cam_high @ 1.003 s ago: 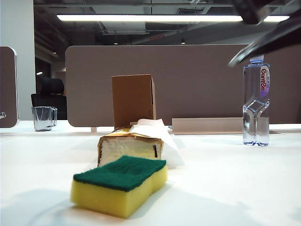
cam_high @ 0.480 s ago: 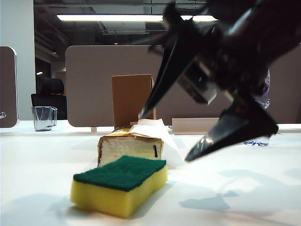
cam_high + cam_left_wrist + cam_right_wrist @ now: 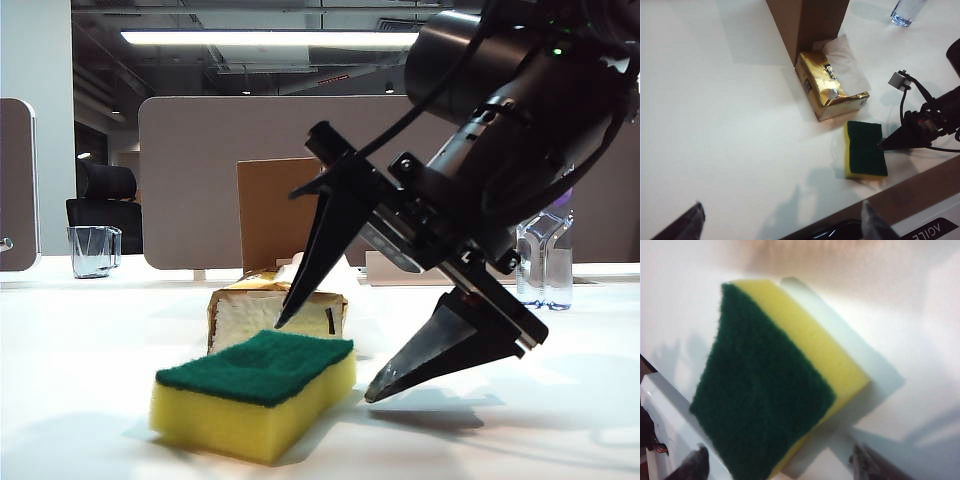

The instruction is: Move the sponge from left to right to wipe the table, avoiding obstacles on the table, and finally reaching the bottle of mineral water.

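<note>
White table (image 3: 80, 350) under office strip lights; both claws (image 3: 325, 360) (image 3: 780, 220) spread apart.

Your exterior view sits almost at table (image 3: 90, 380) level, very near the sponge (image 3: 255, 392), facing across it toward the far partition. Your left wrist view hangs high behind the left gripper (image 3: 780, 220), whose wide-spread tips frame the same sponge (image 3: 865, 149) well ahead of them. Your right wrist view looks steeply down, close up, with the sponge (image 3: 765, 390) just ahead of the parted right gripper (image 3: 777, 462). All three share the sponge; exterior and left wrist also share the right gripper (image 3: 325, 360).
</note>
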Robot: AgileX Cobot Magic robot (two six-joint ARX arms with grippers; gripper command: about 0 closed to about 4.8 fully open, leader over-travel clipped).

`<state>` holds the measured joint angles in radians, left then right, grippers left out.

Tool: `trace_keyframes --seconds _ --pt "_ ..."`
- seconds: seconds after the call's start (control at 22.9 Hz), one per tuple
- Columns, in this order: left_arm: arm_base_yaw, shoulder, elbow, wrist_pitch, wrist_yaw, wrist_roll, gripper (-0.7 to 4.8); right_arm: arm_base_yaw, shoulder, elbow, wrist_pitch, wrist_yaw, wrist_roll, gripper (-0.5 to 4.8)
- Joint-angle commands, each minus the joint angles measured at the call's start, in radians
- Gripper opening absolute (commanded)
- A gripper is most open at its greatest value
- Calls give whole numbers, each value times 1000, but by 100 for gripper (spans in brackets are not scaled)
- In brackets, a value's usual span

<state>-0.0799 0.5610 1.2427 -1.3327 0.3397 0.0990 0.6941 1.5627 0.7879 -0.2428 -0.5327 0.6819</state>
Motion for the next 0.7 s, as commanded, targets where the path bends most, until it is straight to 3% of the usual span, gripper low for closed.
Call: trace_keyframes --seconds 0.04,0.31,0.57,0.7 --pt "0 -1 3 3 5 -3 404 13 14 3 41 16 13 367" --pt "0 -6 3 2 5 -3 404 21 60 3 81 46 37 363" --pt "0 -15 3 2 5 -3 404 34 104 3 77 125 48 299" --pt "0 -23 3 2 5 -3 404 45 123 3 71 157 48 291"
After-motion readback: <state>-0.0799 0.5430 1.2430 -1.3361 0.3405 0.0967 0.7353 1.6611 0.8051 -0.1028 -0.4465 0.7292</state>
